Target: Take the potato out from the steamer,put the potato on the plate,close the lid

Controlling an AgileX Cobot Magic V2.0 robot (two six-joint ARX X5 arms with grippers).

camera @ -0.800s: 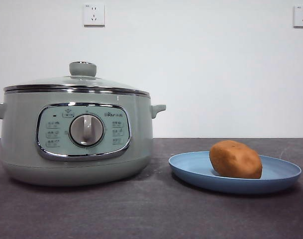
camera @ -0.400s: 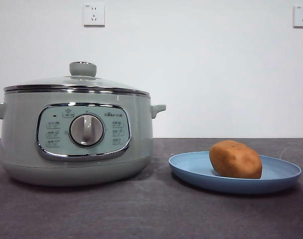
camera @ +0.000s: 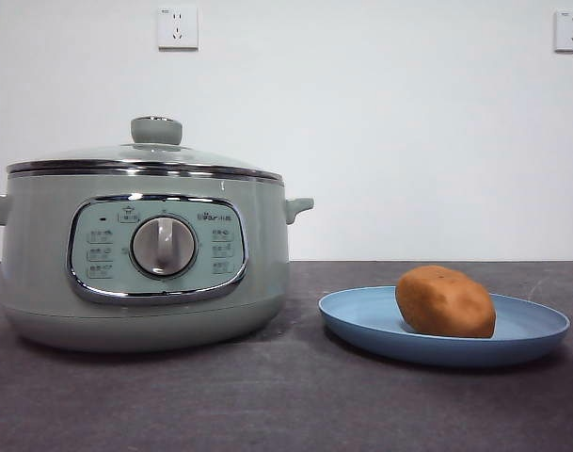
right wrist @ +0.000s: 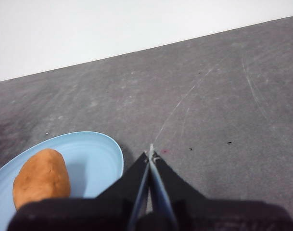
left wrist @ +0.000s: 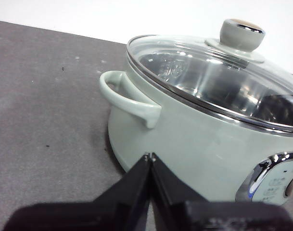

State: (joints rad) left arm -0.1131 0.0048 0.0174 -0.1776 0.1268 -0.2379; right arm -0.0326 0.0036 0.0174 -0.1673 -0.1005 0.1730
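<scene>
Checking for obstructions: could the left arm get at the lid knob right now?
Probably yes: the knob stands bare atop the lid, nothing over it, though the left gripper, shut, sits beside the steamer.

The steamer (camera: 145, 264) is filling the table's (camera: 286, 405) left side, with its lid (camera: 145, 155) sitting closed on top. The plate (camera: 361, 325) is lying just beside it, the potato (camera: 445, 301) resting on it. Bare table is running in front of both and between them.
</scene>
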